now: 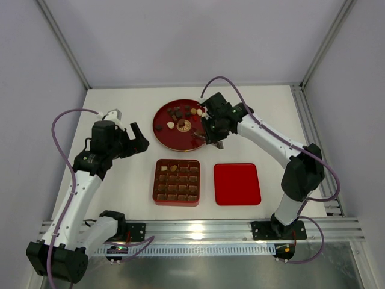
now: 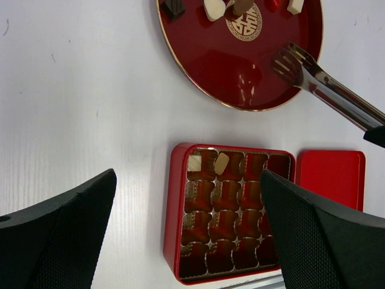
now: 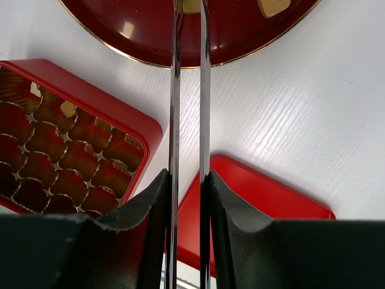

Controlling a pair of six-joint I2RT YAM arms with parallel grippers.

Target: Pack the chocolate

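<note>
Several small dark, brown and cream chocolate pieces [image 1: 180, 112] lie on a round red plate [image 1: 165, 135]. Some show in the left wrist view [image 2: 214, 8]. The red grid box [image 1: 157, 182] holds one cream and one tan piece in its far row. My right gripper [image 1: 212, 129] is shut on metal tongs [image 2: 325, 90], whose tips hover over the plate's near right part with nothing seen in them. In the right wrist view the gripper [image 3: 188, 180] clamps the tongs' two arms [image 3: 175, 90]. My left gripper [image 1: 135, 141] is open and empty, above the table left of the box.
The flat red lid [image 1: 237, 183] lies right of the box, and also shows in the left wrist view [image 2: 331, 177] and the right wrist view [image 3: 264, 192]. White walls enclose the table on three sides. A metal rail runs along the near edge.
</note>
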